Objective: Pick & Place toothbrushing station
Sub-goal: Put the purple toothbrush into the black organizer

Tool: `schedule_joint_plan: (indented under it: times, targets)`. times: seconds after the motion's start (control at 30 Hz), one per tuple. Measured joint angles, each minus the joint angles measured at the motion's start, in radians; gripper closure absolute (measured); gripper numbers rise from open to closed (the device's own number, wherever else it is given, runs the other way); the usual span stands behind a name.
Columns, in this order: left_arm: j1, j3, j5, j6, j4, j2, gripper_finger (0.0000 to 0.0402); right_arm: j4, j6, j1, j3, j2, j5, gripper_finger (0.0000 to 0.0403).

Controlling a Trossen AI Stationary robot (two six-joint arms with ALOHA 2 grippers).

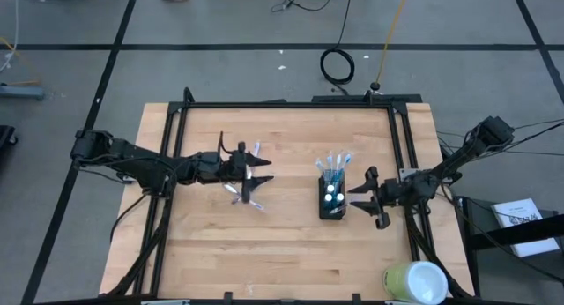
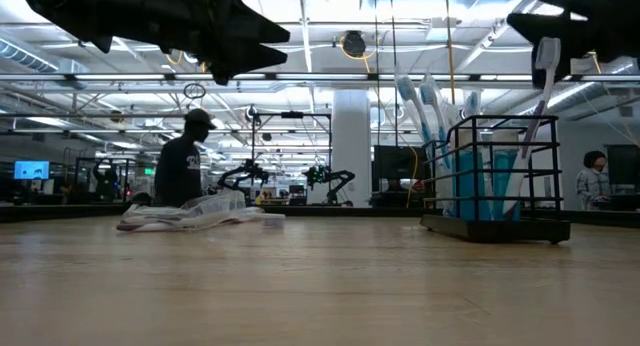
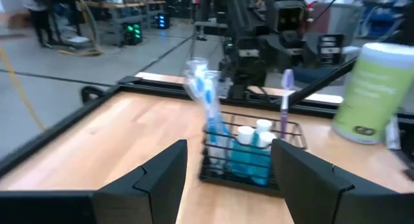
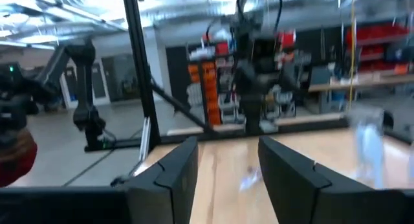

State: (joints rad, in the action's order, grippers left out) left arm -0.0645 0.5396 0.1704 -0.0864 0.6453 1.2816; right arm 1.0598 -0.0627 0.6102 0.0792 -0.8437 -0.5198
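Looking down from the high view, you see the right gripper point(image 1: 359, 197) just beside the black mesh holder point(image 1: 332, 202), jaws apart and empty; toothbrushes point(image 1: 335, 163) stand upright in it because the compartments prop them. Your left gripper point(image 1: 256, 182) hovers open over loose toothbrushes point(image 1: 236, 190) lying on the table point(image 1: 282, 252), likely the next pick. At table height, one brush point(image 2: 533, 116) leans inside the holder's near corner. From the left wrist, the fingers point(image 3: 152, 179) stand parted, the holder well ahead. From the right wrist, its fingers point(image 4: 171, 172) show a clear gap.
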Motion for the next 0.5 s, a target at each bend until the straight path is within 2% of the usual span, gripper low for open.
schedule_joint_plan:
  times: [0.17,0.27,0.33,0.5]
  targets:
    - [-0.024,0.004,-0.066,-0.007,-0.036,-0.010,0.0174,0.049,0.108,0.000,0.000,0.059,-0.003,0.0246]
    - [-0.047,0.006,-0.066,0.032,-0.138,-0.009,0.0174,0.087,0.178,0.000,0.003,0.094,-0.003,0.0245]
    - [-0.060,0.006,-0.061,0.006,-0.223,-0.009,0.0174,0.085,0.225,0.000,0.014,0.115,-0.003,0.0245]
    - [-0.054,0.005,0.070,-0.206,-0.415,0.032,0.0174,0.089,0.350,0.000,0.055,0.151,-0.004,0.0245]
